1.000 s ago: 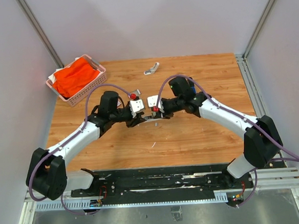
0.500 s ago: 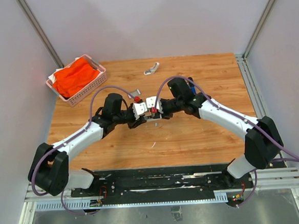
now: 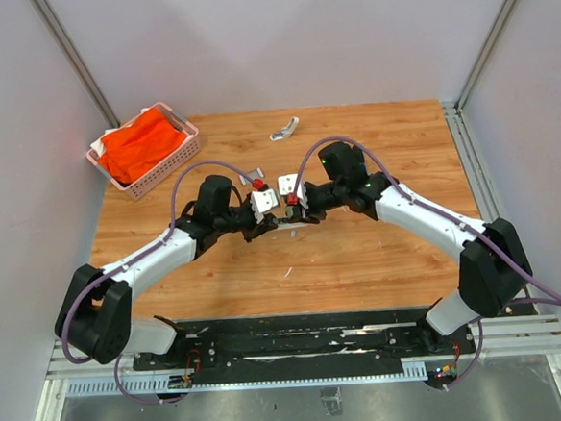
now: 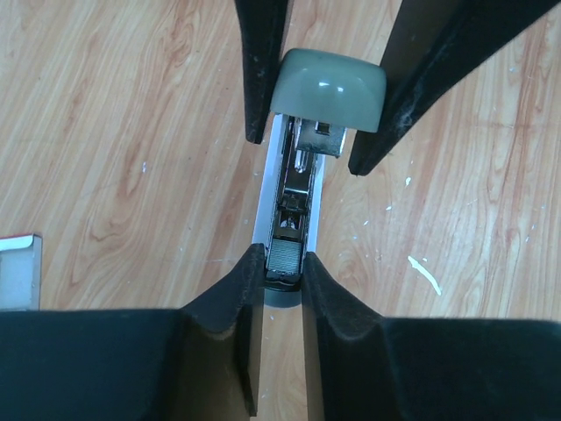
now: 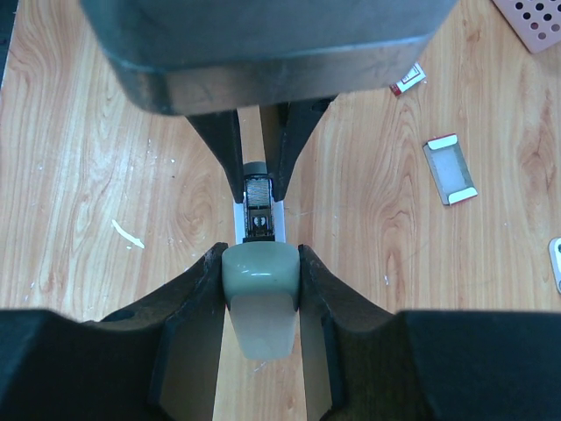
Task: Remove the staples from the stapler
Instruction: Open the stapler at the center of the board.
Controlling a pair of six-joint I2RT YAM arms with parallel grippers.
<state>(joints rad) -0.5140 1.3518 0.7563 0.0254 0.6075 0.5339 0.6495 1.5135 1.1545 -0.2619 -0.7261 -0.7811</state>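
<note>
Left wrist view shows the stapler (image 4: 294,189) lying long and thin between the two grippers, near the middle of the bench (image 3: 361,263). The left gripper (image 4: 282,263) is pinched tight on the near end of it. The right gripper (image 5: 260,263) is squeezed on the other end, the fat grey-green one. The stapler is open on top, so I can look down into its shiny metal track (image 4: 298,167). A little ribbed silver block sits in the track, right by the left gripper. I think it is the staples (image 4: 283,254), but it is too small to be sure. I cannot tell if the stapler touches the bench or hangs just above it.

Things could go wrong. Two grippers hold one thin thing, so if one pulls harder or turns, the stapler may twist or slip out. The left gripper squeezes right where the silver block sits, so the staples may get stuck or snap into bits. Tiny bits would be hard to find next to the white scrap (image 5: 127,232) on the wood.

A pink basket (image 3: 190,135) stands at the far left corner. It holds an orange cloth (image 3: 141,148) with something white under it. A small white box (image 5: 408,82) with a red mark lies on the bench; I cannot see inside it.
</note>
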